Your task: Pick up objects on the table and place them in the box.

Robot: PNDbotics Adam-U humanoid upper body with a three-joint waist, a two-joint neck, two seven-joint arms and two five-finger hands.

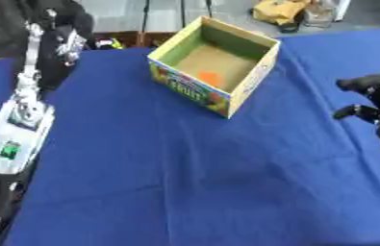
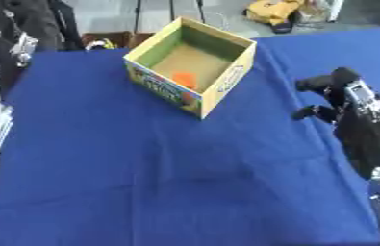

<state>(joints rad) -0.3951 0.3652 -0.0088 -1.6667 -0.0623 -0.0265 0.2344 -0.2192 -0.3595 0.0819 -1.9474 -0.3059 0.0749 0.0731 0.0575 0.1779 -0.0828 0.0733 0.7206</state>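
An open cardboard box (image 1: 189, 89) with a printed front wall stands on the blue table (image 1: 184, 173), towards the back and centre. A small orange object (image 1: 209, 77) lies on the box floor. My right hand (image 2: 343, 92) hovers over the table's right side, to the right of the box and apart from it, its thumb and fingers spread and holding nothing. My left arm (image 1: 16, 139), silver and white, runs up the left edge. Its black hand (image 1: 67, 44) shows near the far left corner, too dark to make out its fingers.
No loose object shows on the blue cloth outside the box. A yellow bundle (image 1: 279, 9) and other clutter lie on the floor beyond the table's far edge. Dark shapes fill the top left corner.
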